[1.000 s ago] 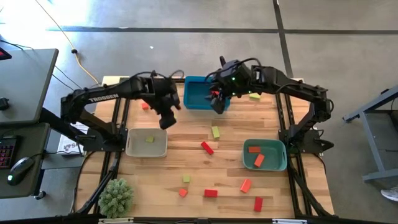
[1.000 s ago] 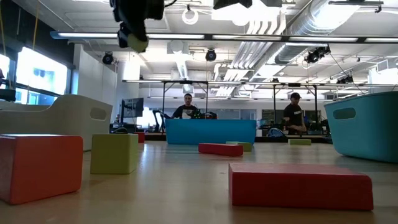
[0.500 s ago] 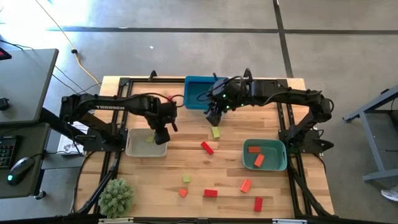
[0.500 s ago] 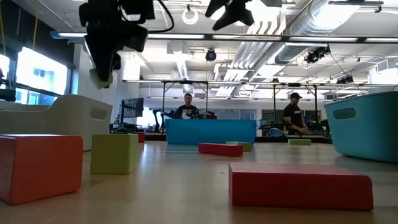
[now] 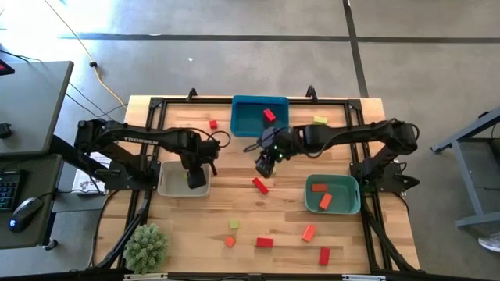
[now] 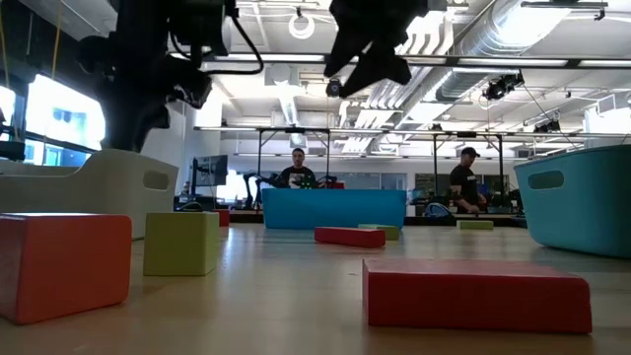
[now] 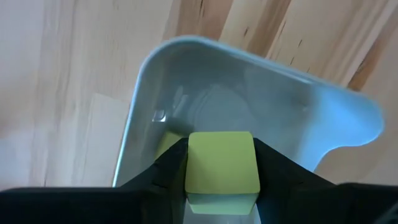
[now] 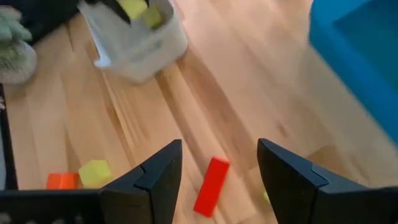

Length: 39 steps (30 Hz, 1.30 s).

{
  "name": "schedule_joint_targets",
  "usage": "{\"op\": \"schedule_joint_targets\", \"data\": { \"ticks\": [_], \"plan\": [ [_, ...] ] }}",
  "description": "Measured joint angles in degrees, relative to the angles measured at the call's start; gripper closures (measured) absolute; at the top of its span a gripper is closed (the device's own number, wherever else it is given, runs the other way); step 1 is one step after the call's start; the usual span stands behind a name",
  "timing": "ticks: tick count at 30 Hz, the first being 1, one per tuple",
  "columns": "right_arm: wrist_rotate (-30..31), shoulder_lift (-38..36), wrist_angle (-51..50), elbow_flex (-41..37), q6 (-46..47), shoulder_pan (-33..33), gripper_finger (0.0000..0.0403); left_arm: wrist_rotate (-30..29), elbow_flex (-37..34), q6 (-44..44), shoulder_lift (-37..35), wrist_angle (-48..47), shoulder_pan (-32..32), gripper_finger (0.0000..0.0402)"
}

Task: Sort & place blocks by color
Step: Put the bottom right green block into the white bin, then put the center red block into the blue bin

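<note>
My left gripper [image 5: 195,173] hangs over the beige tray [image 5: 170,186] at the table's left, shut on a yellow-green block [image 7: 222,163]. Another yellow-green block [image 7: 165,144] lies on the tray's floor. My right gripper [image 8: 217,180] stands open above the middle of the table, over a red oblong block [image 5: 260,185] and beside a yellow-green one [image 8: 266,197]. In the low view my left gripper [image 6: 138,118] sinks behind the beige tray's wall [image 6: 99,182], and my right gripper [image 6: 367,61] hangs high. My left gripper pinches the yellow-green block by two opposite sides [image 7: 190,167] between its two fingers [image 7: 169,169]. The fingers come from above and point down. The block sits level in the hold, clear of the tray's floor.
A blue tray [image 5: 248,125] at the far middle holds a red block [image 5: 269,115]. A teal tray [image 5: 344,204] at the right holds two orange-red blocks. Loose blocks lie near the front edge [image 5: 265,242] and at the far side [image 5: 319,120]. A plant ball [image 5: 146,247] sits front left.
My left gripper has come down and toward the near left with the yellow-green block, from mid-table height to just over the beige tray. My right gripper has left the blue tray, sinking toward the table's middle; a red block now shows in that tray.
</note>
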Motion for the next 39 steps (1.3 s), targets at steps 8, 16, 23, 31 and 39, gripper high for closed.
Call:
{"op": "schedule_joint_targets", "data": {
  "ticks": [8, 16, 23, 31, 39],
  "plan": [
    [1.3, 0.1, 4.5, -4.0, 0.8, 4.4, 0.0208, 0.0, -0.5, 0.2, 0.0, -0.1, -1.2, 0.0262],
    [5.6, 1.5, 4.4, -3.8, 3.6, 7.2, 0.0208, -3.4, -0.5, 0.2, 0.0, -0.1, -1.1, 0.0241],
    [4.7, 7.8, 4.7, -3.9, 8.0, 7.2, 0.0208, -4.2, -0.5, 0.2, 0.0, -0.1, -1.1, 0.0211],
    [4.7, 12.5, 4.6, -3.9, 11.9, 7.2, 0.0208, -4.2, -0.5, 0.2, 0.0, -0.1, -1.1, 0.0188],
    [6.1, 14.3, 4.1, -3.8, 15.8, 7.2, 0.0208, -4.2, -0.5, 0.2, 0.0, -0.1, -1.1, 0.0189]
  ]
}}
